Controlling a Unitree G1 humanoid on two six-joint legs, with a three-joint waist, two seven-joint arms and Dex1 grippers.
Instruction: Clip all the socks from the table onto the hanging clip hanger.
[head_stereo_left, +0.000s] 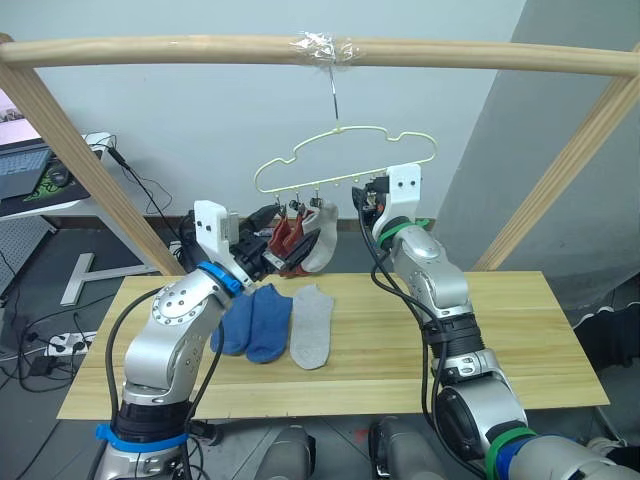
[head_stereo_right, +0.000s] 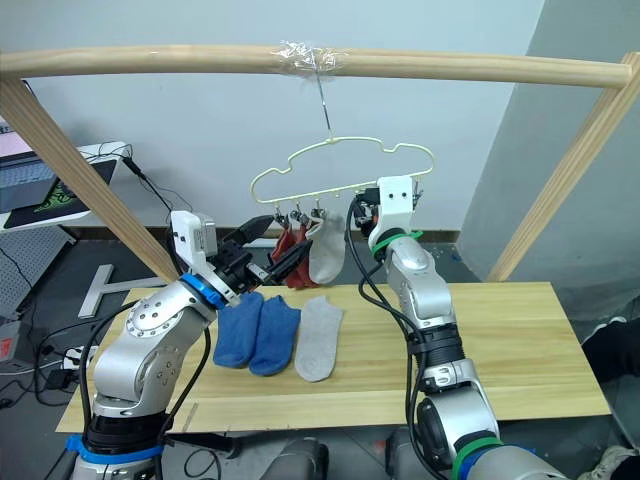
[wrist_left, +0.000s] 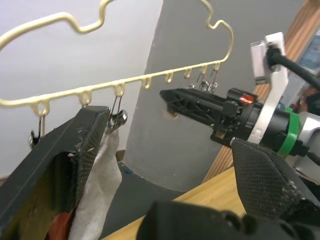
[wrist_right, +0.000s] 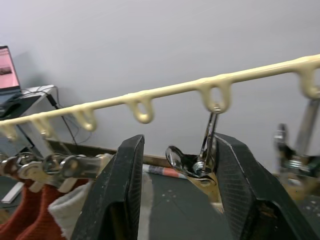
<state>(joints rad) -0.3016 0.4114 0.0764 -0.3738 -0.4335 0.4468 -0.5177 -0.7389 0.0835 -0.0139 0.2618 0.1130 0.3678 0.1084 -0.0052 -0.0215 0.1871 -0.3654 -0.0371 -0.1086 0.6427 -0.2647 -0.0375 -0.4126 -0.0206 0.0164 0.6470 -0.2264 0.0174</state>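
long light wooden plank table (head_stereo_left: 420, 345), nearest: two blue ankle socks (head_stereo_left: 255, 320) and one light grey ankle sock (head_stereo_left: 311, 325) lie flat side by side, left of centre. above its far edge, the left gripper (head_stereo_right: 275, 250), black fingers spread, sits beside the two brick red socks (head_stereo_right: 288, 243) and a second light grey sock (head_stereo_right: 326, 250) hanging from the left clips. to their right, the right gripper (wrist_right: 177, 175), fingers apart, brackets an empty dark metal clip (wrist_right: 200, 162). the pale-yellow wavy wire clip hanger (head_stereo_left: 340, 155) hangs from a round wooden pole (head_stereo_left: 480, 55), farthest.
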